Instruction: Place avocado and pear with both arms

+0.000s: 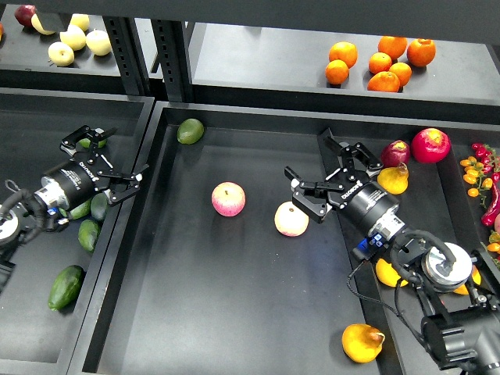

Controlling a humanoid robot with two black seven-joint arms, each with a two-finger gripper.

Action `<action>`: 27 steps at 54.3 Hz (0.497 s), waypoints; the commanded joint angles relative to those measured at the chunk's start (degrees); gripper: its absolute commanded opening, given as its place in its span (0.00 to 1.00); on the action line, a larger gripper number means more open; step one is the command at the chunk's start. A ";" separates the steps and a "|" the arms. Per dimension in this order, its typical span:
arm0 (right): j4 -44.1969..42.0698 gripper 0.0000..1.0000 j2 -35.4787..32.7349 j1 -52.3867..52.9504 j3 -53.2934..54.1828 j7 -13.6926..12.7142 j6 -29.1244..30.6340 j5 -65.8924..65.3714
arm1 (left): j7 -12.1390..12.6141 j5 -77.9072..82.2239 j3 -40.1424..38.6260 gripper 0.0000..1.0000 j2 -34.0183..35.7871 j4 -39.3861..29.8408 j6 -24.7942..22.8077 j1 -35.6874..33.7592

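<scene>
Several elongated green avocados lie in the left tray; the longest one (66, 286) is at its front, others (88, 234) sit nearer my left arm. My left gripper (116, 156) is open and empty above that tray's right edge, over the avocado cluster. A yellow pear (393, 178) lies in the right tray next to a dark red apple (395, 151). My right gripper (322, 173) is open and empty over the centre tray's right side, just above a pale apple (291, 219). Another yellow pear (363, 342) lies at the centre tray's front right.
A pink apple (228, 198) and a rounder green avocado (190, 130) lie in the centre tray (195, 312). A red apple (431, 144) and small peppers (478, 168) are at the right. Oranges (380, 62) and pale fruit (74, 37) sit on the back shelves.
</scene>
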 commanded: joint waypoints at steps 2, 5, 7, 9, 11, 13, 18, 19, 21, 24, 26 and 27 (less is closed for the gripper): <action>0.07 1.00 -4.81 0.09 -3.48 -0.01 1.18 0.08 | 0.00 -0.16 -3.08 0.99 -3.36 -0.68 -0.01 1.84; 0.15 1.00 -6.48 0.09 -4.71 -0.01 1.53 0.17 | 0.00 -0.16 -4.04 0.99 -4.15 -1.56 -0.01 2.72; 0.16 1.00 -7.80 0.18 -5.59 -0.01 1.71 0.17 | 0.00 -0.16 -4.66 0.99 -4.76 -2.17 -0.01 3.51; 0.24 1.00 -9.03 0.35 -6.47 -0.01 1.88 0.17 | 0.00 -0.16 -5.01 0.99 -5.47 -2.96 -0.01 4.39; 0.33 1.00 -10.09 0.53 -7.09 -0.01 2.06 0.17 | 0.00 -0.16 -5.10 0.99 -6.08 -3.58 -0.01 5.01; 0.33 1.00 -11.49 0.79 -8.14 -0.01 2.15 0.17 | 0.00 -0.16 -5.19 0.99 -6.61 -4.45 -0.01 5.88; 0.51 1.00 -14.30 1.84 -10.51 -0.01 2.93 0.17 | 0.00 -0.16 -5.45 0.99 -7.58 -6.39 -0.01 7.38; 0.51 1.00 -14.66 2.02 -10.87 -0.01 3.11 0.17 | 0.00 -0.16 -5.54 0.99 -7.67 -6.57 -0.01 7.56; 0.59 1.00 -15.98 2.55 -12.09 -0.01 3.64 0.17 | 0.00 -0.16 -5.98 0.99 -8.10 -7.27 -0.01 8.08; 0.68 1.00 -17.56 3.34 -13.76 -0.01 4.52 0.17 | 0.00 -0.16 -6.68 0.99 -8.81 -8.06 -0.01 8.61; 0.77 1.00 -18.79 4.04 -14.99 -0.01 5.39 0.17 | 0.00 -0.16 -7.21 0.99 -9.25 -8.68 -0.01 8.96; 0.86 1.00 -19.40 4.57 -15.70 -0.01 5.83 0.17 | 0.00 -0.16 -7.47 0.99 -9.42 -9.03 -0.01 9.23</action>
